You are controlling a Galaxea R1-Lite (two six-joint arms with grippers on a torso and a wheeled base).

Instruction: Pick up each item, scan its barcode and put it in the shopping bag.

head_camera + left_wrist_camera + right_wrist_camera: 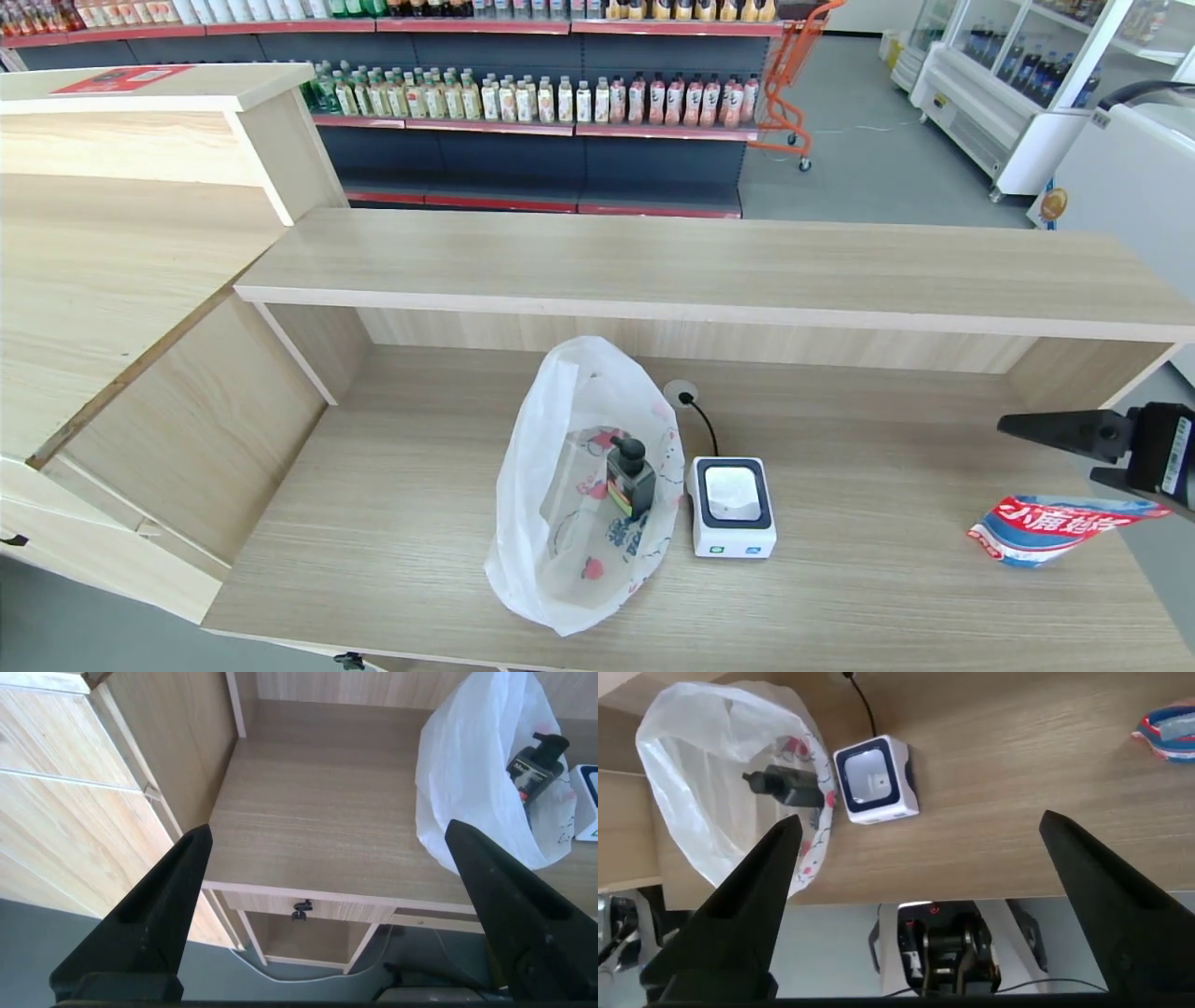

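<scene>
One white translucent plastic shopping bag (551, 439), one dark pump bottle (631, 483), one white boxy barcode scanner (734, 537) and one red, white and blue crinkly packet (1050, 537) are sitting in view.

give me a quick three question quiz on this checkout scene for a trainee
1. True or false: the dark pump bottle is inside the shopping bag.
2. Which item lies on the counter outside the bag? A) snack packet B) drink can C) milk carton
3. Fill in: the scanner stands on the bag's ____ side, by the robot's own sides.
Key: 1 true; 2 A; 3 right.
</scene>
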